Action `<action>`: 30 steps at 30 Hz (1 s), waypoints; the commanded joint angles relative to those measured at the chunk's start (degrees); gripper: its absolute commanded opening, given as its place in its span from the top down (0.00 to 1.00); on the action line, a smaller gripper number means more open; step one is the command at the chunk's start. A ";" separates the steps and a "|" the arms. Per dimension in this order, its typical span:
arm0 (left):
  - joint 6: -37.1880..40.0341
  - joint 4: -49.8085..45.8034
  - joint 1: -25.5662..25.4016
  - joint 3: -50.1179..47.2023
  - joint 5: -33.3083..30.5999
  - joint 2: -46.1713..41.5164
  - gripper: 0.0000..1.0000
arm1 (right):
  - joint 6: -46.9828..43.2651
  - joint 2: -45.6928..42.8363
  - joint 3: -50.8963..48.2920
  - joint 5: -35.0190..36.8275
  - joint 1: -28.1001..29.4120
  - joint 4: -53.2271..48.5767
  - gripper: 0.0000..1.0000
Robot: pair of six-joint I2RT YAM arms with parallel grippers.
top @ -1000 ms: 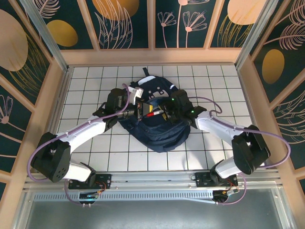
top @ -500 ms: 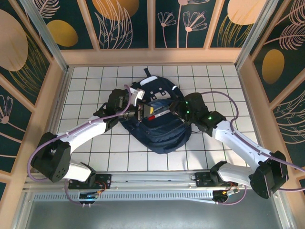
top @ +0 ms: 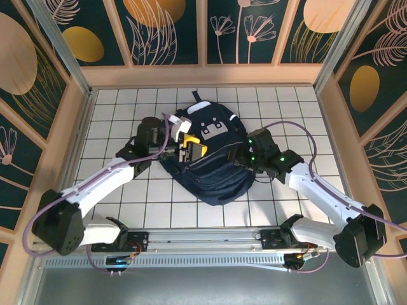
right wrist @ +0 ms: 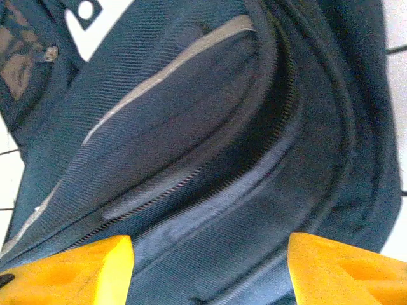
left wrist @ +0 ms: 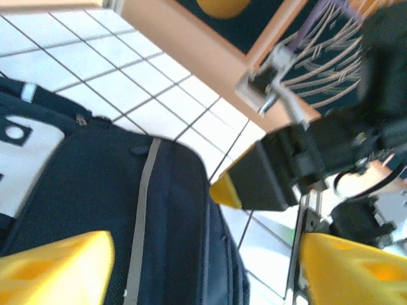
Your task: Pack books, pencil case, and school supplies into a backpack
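Top external: backpack between left pincer, right pincer.

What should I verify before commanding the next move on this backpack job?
1. Left claw open and empty: ok, its fingers stand wide apart over the backpack.
2. Right claw open and empty: ok, nothing sits between its fingers.
3. Claws apart from each other: ok, one is at each side of the backpack.
4. Backpack resting on the table: ok.
5. Zipper opening wide enough: cannot tell, a dark gap shows along the teeth.
6. Books and supplies inside: cannot tell, the interior is hidden.
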 commanded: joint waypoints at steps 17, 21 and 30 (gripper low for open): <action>-13.66 -16.61 3.58 5.70 -17.57 19.44 0.07 | 6.23 -0.72 -12.31 -14.22 -6.37 17.42 0.52; -16.15 -10.90 3.58 -1.56 -15.66 14.78 0.11 | 4.72 5.88 -7.92 -8.41 -7.04 18.93 0.64; -28.09 -1.97 -7.54 -9.49 -17.49 11.78 0.17 | -0.30 19.65 -2.15 -13.51 -15.56 26.24 0.85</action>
